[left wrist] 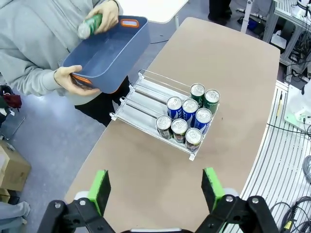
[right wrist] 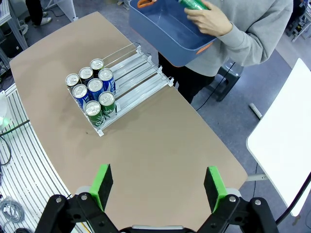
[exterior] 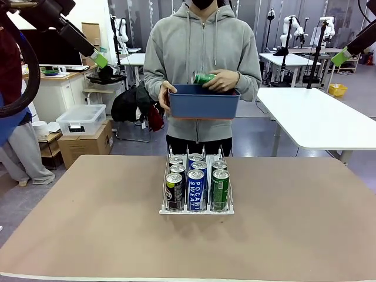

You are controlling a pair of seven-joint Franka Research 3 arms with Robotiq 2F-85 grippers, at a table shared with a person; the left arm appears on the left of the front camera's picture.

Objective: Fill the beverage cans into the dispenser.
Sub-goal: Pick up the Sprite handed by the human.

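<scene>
The dispenser (exterior: 197,210) stands at mid-table with several beverage cans (exterior: 195,189) packed at its front: black in the left lane, blue in the middle, green on the right. Its rear lanes (left wrist: 146,99) (right wrist: 133,68) are bare. Behind the table a person holds a blue bin (exterior: 204,103) (left wrist: 104,53) (right wrist: 167,29) in one hand and a green can (exterior: 204,77) (left wrist: 91,25) (right wrist: 194,4) over it in the other. My left gripper (exterior: 101,60) (left wrist: 155,187) hangs open, high at the left. High at the right, my right gripper (exterior: 341,57) (right wrist: 158,183) is open too. Both are empty and far from the cans.
The brown table (exterior: 88,223) has wide bare areas left, right and in front of the dispenser. A white table (exterior: 317,117) stands off to the far right. A clear storage box (exterior: 82,119) on cardboard boxes sits on the floor at the far left.
</scene>
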